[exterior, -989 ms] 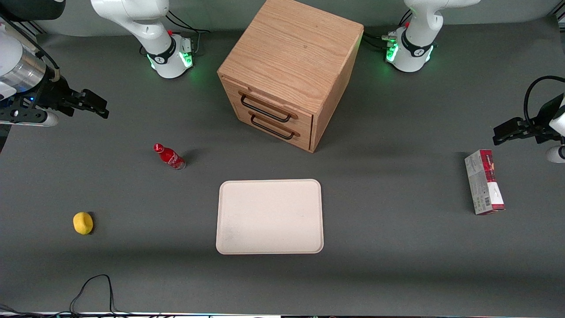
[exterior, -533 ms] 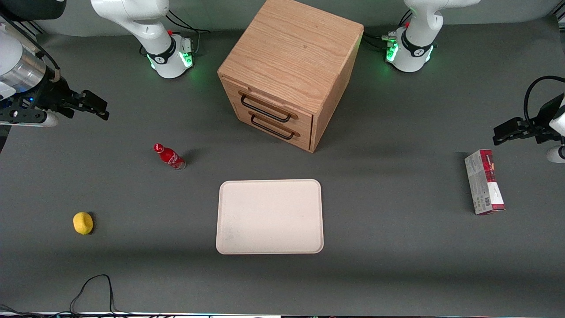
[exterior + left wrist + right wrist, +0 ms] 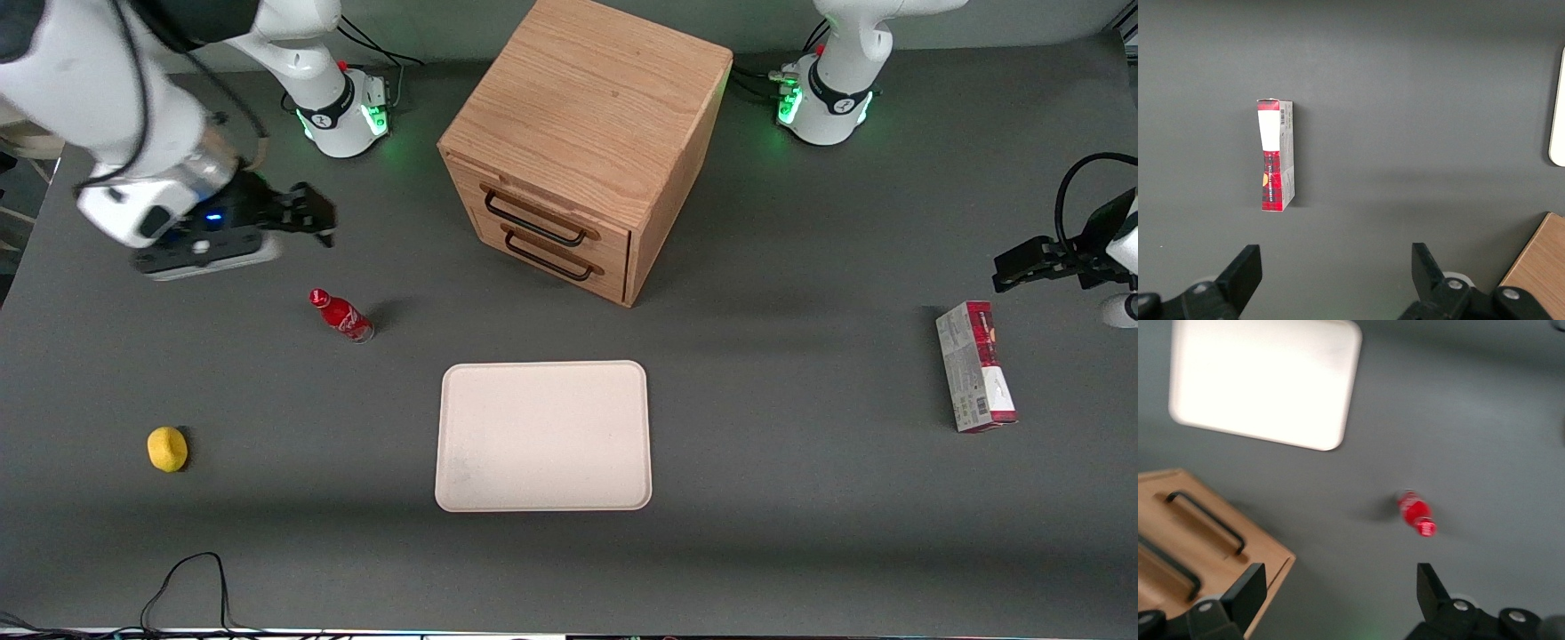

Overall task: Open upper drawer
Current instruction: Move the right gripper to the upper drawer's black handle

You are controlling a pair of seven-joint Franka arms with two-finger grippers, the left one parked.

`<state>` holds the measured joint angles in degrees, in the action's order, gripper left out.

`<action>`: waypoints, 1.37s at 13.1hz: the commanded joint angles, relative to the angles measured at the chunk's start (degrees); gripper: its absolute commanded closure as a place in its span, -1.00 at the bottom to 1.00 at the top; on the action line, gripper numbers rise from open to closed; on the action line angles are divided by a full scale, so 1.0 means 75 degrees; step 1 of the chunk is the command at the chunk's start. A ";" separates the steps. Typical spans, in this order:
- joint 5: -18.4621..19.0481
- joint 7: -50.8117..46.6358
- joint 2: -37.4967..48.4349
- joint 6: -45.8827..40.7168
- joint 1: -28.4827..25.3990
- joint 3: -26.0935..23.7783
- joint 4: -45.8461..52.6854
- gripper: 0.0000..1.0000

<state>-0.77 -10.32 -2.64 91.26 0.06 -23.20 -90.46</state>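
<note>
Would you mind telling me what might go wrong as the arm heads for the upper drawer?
1. The open claw is above the table, near the upright red bottle; a low sweep toward the cabinet could tip it.
2. The upper drawer's handle sits close above the lower handle, so the claw might catch the wrong bar.
3. The cabinet stands angled; a skewed pull might drag it rather than slide the drawer.

Grey table (image 3: 800, 498) is carrying cabinet (image 3: 582, 142), tray (image 3: 543, 436), bottle (image 3: 340, 315), lemon (image 3: 167, 448), carton (image 3: 974, 365); gripper (image 3: 307, 216) is hovering above.
</note>
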 commanded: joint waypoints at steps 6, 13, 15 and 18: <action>-0.0282 0.2109 -0.0888 -0.0261 -0.0078 -0.2296 0.0565 -1.00; -0.1280 0.3636 -0.2014 -0.0028 -0.0078 -0.2367 0.0507 -1.00; -0.1210 0.3801 -0.2202 0.0160 -0.0078 -0.2367 0.0472 -1.00; -0.0895 0.4293 -0.2495 0.0382 -0.0078 -0.2356 0.0460 -1.00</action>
<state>-8.83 19.20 -19.43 93.08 -0.49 -40.62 -88.33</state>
